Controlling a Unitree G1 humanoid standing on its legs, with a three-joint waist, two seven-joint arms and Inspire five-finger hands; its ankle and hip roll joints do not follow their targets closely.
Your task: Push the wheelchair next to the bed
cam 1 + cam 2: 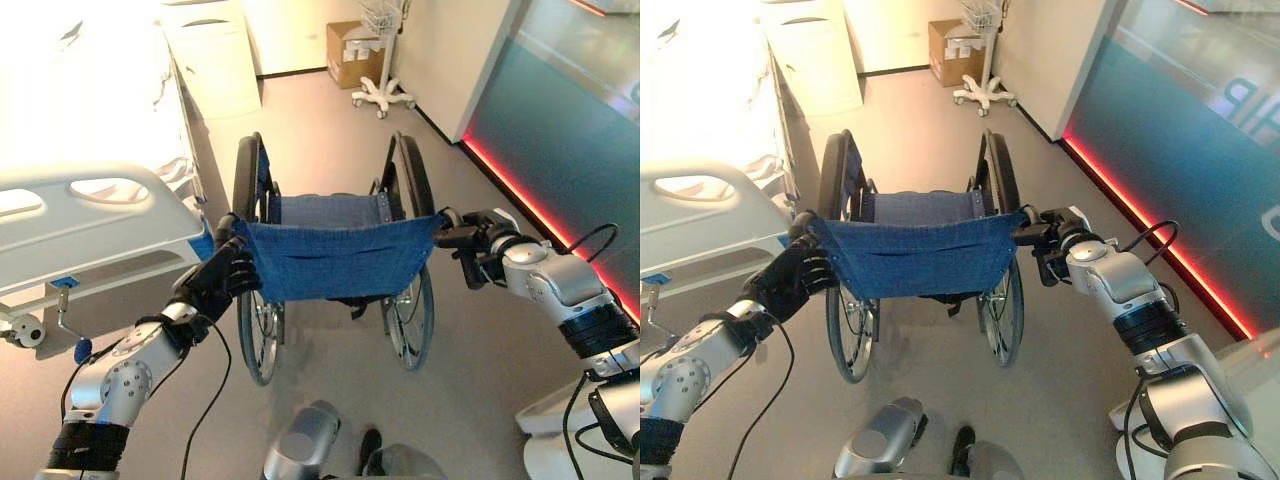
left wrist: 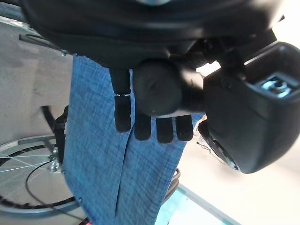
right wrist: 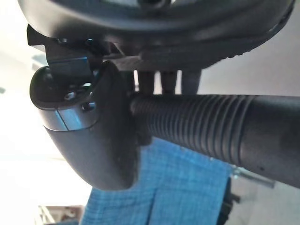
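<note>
The wheelchair [image 1: 335,260], with a blue cloth backrest and big black wheels, stands in front of me facing away. The white bed [image 1: 90,210] lies to its left, its footboard close to the left wheel. My left hand [image 1: 215,280] is shut on the left push handle; in the left wrist view the handle's round black end [image 2: 157,91] sits in the palm with fingers [image 2: 123,112] curled past it over the blue cloth. My right hand [image 1: 470,245] is shut on the right push handle, whose ribbed grip [image 3: 201,124] runs under the thumb [image 3: 93,140].
A white cabinet [image 1: 212,55] stands beyond the bed. A cardboard box [image 1: 350,50] and a wheeled stand [image 1: 382,97] are at the far wall. A wall panel with a red light strip [image 1: 520,195] runs along the right. Bare floor lies ahead of the wheelchair.
</note>
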